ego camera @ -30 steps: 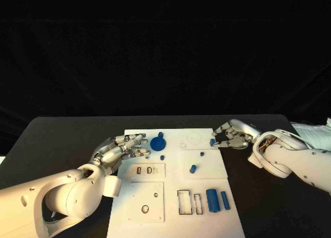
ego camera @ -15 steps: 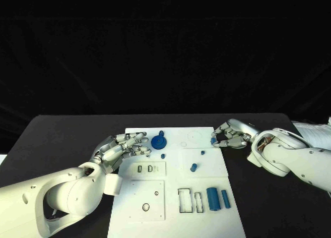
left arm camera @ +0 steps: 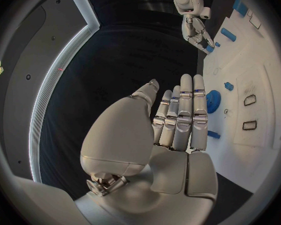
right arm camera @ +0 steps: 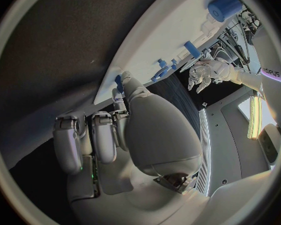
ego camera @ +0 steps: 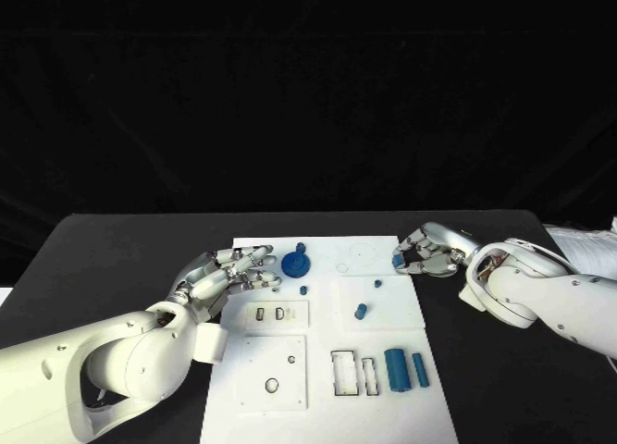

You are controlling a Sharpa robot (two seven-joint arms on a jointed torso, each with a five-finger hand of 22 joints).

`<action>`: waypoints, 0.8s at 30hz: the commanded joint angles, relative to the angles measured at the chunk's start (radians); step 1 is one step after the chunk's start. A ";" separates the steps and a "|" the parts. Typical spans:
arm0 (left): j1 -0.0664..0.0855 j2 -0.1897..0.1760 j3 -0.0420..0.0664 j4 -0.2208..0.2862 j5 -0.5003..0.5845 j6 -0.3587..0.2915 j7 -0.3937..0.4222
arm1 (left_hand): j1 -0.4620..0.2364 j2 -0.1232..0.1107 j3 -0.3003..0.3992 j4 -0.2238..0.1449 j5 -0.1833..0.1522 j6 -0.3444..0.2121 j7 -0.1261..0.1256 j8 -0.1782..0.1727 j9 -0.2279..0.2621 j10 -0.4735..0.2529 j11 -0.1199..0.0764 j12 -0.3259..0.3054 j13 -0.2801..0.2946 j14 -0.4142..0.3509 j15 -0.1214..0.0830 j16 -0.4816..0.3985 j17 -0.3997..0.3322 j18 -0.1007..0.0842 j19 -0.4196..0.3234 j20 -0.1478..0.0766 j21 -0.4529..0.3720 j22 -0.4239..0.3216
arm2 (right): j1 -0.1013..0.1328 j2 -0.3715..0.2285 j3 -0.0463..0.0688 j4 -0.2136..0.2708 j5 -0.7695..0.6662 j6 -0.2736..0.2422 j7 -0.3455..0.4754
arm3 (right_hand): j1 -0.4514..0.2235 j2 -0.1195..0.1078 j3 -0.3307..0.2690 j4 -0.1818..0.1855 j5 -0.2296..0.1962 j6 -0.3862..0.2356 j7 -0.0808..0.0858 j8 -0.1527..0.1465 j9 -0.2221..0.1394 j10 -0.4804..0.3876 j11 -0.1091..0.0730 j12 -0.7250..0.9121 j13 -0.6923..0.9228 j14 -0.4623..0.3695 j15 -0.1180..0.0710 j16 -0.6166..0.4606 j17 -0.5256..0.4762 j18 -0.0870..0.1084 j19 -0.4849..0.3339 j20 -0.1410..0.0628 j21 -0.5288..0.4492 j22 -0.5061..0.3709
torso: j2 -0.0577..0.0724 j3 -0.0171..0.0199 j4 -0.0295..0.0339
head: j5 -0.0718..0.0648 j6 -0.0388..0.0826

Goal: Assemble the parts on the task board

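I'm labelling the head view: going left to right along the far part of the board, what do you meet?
Left robot hand → blue gear → small blue part at the board's right edge → right robot hand.

Matt white task board, matt black table

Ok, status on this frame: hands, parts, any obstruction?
Left hand open beside blue gear. Right hand pinches small blue part at task board edge. Nothing blocking.
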 commanded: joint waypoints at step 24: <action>0.000 -0.001 0.001 0.004 0.000 0.021 0.009 | 0.000 0.004 -0.002 -0.005 -0.005 -0.007 0.001 -0.003 -0.001 -0.007 -0.001 -0.005 -0.001 -0.007 0.002 -0.004 0.001 0.010 -0.008 0.001 -0.006 -0.001 | -0.005 0.013 0.000 0.001 -0.016 0.001 -0.018 | -0.035 0.018 0.033 -0.004 -0.004 0.061 -0.020 0.011 0.006 0.064 -0.023 0.006 0.200 0.090 -0.021 0.008 0.193 -0.014 0.105 -0.018 0.002 0.263 | -0.001 -0.0003 0.0008 | 0.000 -0.004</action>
